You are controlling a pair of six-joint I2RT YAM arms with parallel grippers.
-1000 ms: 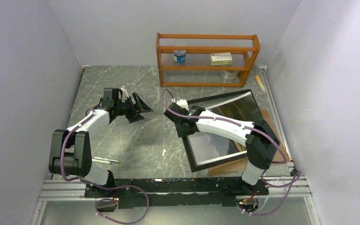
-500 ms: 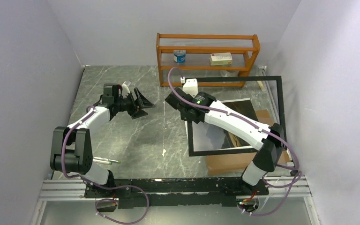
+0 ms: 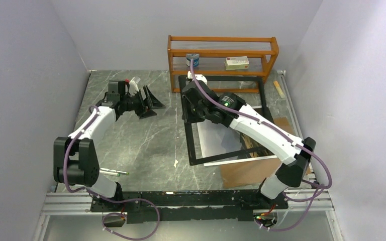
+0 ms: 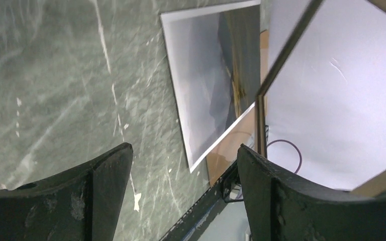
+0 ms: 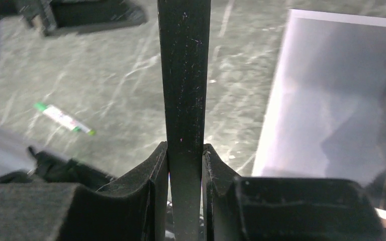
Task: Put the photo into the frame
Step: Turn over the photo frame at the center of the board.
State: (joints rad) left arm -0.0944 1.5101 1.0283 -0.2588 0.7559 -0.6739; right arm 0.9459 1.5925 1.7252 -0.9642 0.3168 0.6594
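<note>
My right gripper [image 3: 191, 106] is shut on the left edge of the black frame [image 3: 188, 145] and holds it lifted and tilted above the table. In the right wrist view the frame edge [image 5: 183, 75] stands clamped between my right gripper's [image 5: 185, 165] pads. The photo [image 3: 215, 139] lies flat on the table below the frame opening, partly on the brown cardboard backing [image 3: 246, 171]. It shows glossy in the right wrist view [image 5: 331, 110] and the left wrist view [image 4: 206, 90]. My left gripper [image 3: 148, 103] is open and empty, left of the frame, above the table.
An orange-brown shelf rack [image 3: 221, 63] at the back holds a can [image 3: 192, 60] and a box [image 3: 236, 63]. A green-white pen [image 3: 111, 172] lies near the left arm base. A wooden stick [image 3: 279, 89] lies at the back right. Walls close in left and right.
My right gripper has lifted the frame off the photo and swung it up, back and to the left. The photo and cardboard still lie partly below the frame. My left gripper shifted slightly back.
</note>
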